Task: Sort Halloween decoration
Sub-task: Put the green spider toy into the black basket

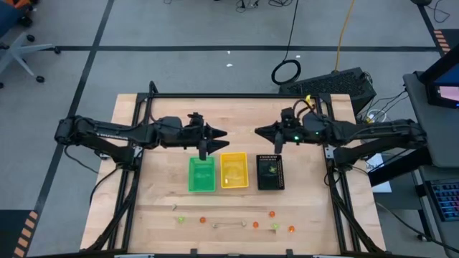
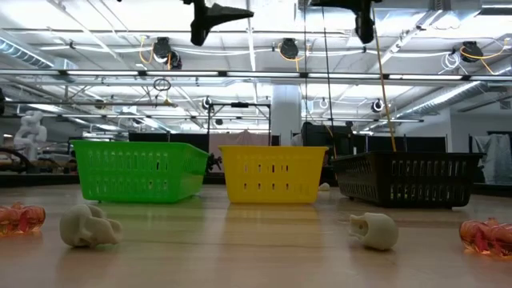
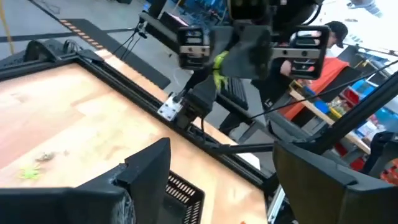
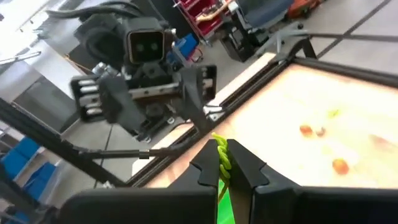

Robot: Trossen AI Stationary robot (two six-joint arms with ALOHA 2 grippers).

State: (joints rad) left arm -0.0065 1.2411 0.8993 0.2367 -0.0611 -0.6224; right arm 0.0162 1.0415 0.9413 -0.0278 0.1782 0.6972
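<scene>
Several tiny trinkets lie along the table's near edge: orange ones, yellow-green ones and pale whitish skulls. My right gripper hovers high over the table's far middle, behind the black tray, shut on a yellow-green trinket. My left gripper faces it from behind the green tray, open and empty, with its fingers wide apart in the left wrist view. The yellow tray stands between the other two. My right gripper pinches the yellow-green trinket between its two fingertips. The fingers lie about level and point toward the table's left. The trinket is lifted clear of the table, and its end sticks out past the fingertips.
The three trays stand side by side at mid-table, and the black one holds a small greenish piece. Pale skulls lie among the trinkets. The two grippers face each other closely above the far side. More small trinkets lie beyond the trays.
</scene>
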